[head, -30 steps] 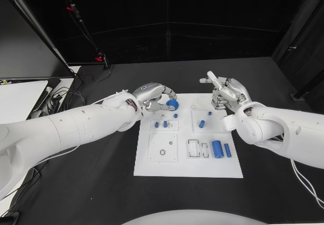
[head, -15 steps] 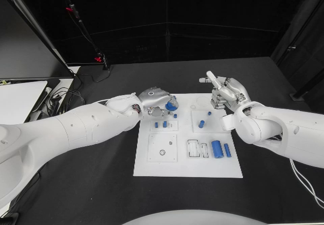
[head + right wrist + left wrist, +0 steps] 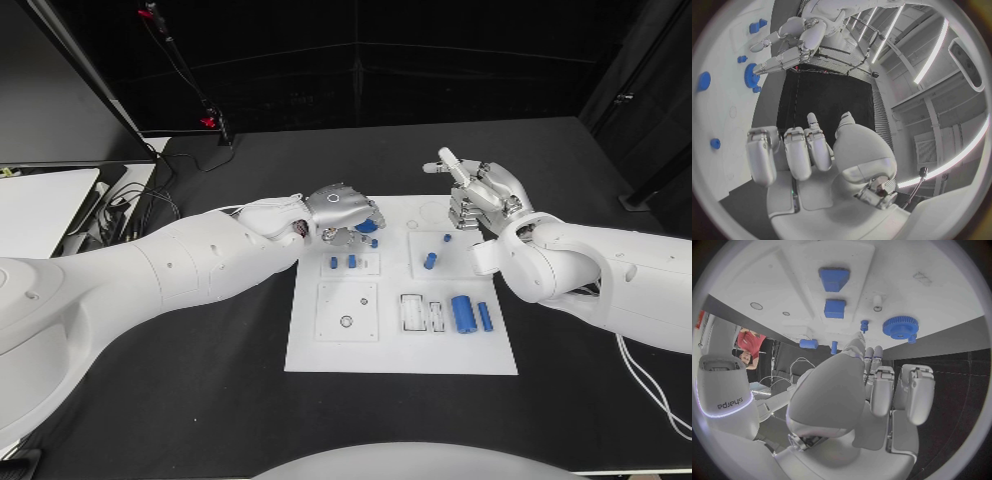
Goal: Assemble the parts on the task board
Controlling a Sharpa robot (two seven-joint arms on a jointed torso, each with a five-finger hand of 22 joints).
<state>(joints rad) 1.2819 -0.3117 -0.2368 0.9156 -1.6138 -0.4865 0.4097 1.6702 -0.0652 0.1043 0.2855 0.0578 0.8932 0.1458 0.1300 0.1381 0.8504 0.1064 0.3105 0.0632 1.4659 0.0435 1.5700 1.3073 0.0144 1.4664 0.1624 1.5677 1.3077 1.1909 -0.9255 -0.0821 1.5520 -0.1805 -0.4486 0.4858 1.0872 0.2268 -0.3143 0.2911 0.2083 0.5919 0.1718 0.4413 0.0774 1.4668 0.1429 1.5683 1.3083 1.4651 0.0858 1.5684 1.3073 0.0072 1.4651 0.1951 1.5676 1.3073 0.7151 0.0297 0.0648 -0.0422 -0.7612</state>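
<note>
The white task board (image 3: 404, 350) lies in the middle of the table. A blue gear (image 3: 368, 226) (image 3: 900, 326) sits on its far left part. My left hand (image 3: 340, 211) hovers right beside the gear, its fingers (image 3: 862, 342) stretched toward the board with nothing between them. My right hand (image 3: 483, 196) (image 3: 811, 150) hangs above the board's far right corner, most fingers curled in, one pointing up, holding nothing. Small blue pegs (image 3: 342, 263) stand near the gear, and another blue part (image 3: 430, 263) stands to their right.
A thick blue cylinder (image 3: 463, 315) and a slim one (image 3: 486, 318) lie on the board's right side beside open slots (image 3: 423, 315). Two square blue blocks (image 3: 834, 292) show in the left wrist view. A monitor (image 3: 65, 95) and cables stand at the far left.
The left hand has turned over above the gear and no longer pinches it; the gear now rests on the board. The right hand has barely moved.
</note>
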